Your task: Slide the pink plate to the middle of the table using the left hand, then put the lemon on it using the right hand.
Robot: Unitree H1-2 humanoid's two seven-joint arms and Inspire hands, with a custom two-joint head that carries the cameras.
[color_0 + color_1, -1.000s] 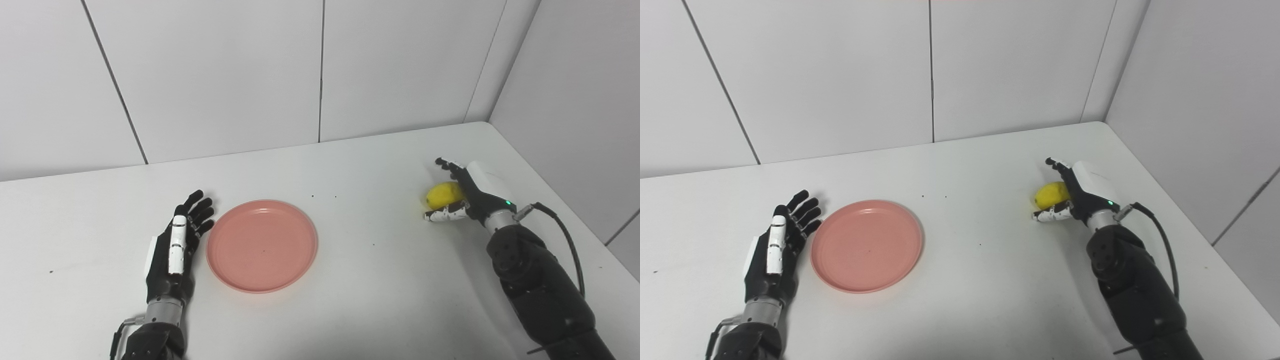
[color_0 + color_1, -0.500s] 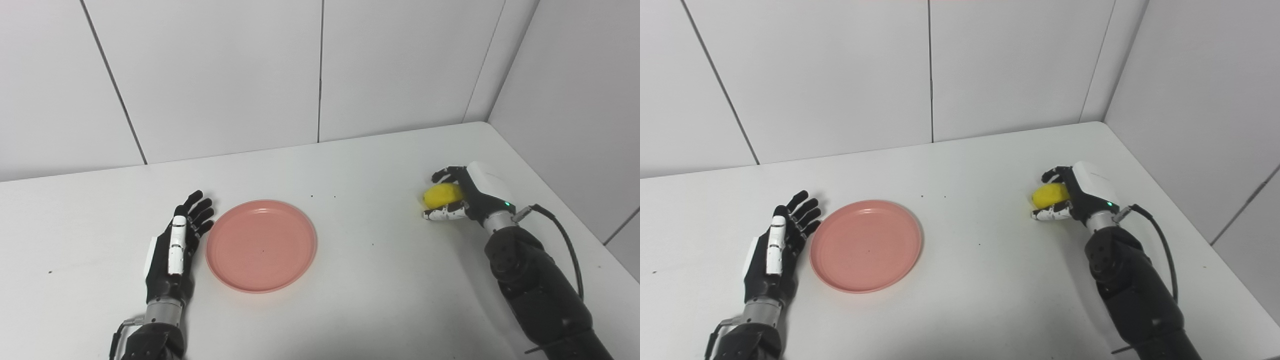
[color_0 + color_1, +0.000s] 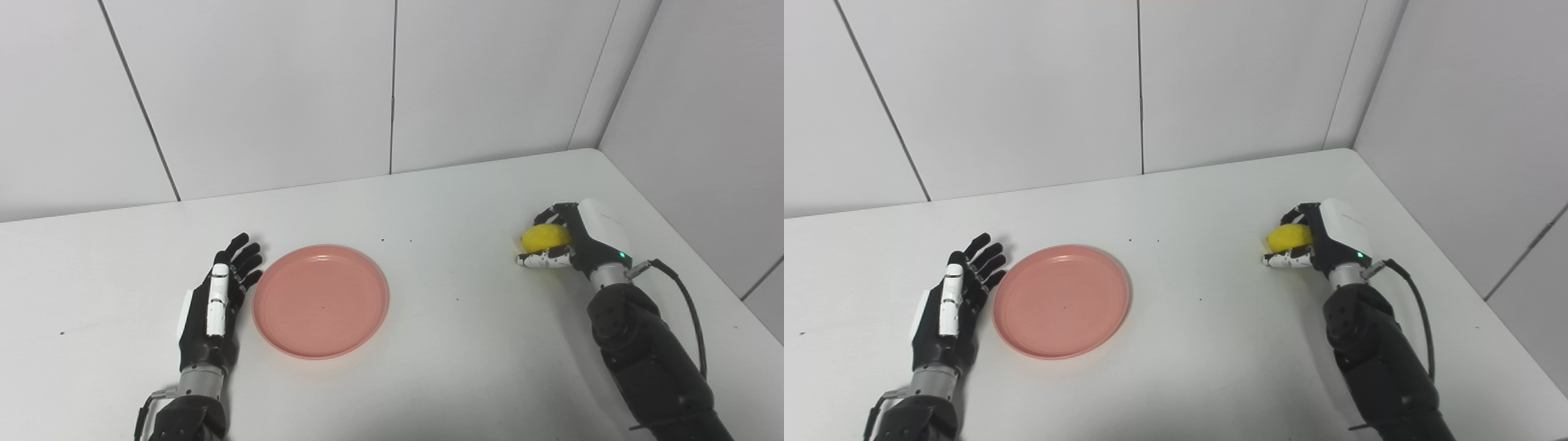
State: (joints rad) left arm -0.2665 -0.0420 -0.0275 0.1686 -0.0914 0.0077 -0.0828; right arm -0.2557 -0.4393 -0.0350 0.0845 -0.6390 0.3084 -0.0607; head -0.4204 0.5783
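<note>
Right hand [image 3: 576, 242] grasping lemon [image 3: 544, 237], 3 o'clock of plate [image 3: 321, 300]. Left hand [image 3: 214, 306] released, flat, at plate's 9 o'clock.

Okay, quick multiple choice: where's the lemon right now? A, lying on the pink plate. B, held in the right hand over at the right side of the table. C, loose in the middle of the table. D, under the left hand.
B: the right hand has its fingers closed around the lemon, far from the pink plate, which holds nothing.

White table [image 3: 429, 343], white panelled walls [image 3: 269, 92].
</note>
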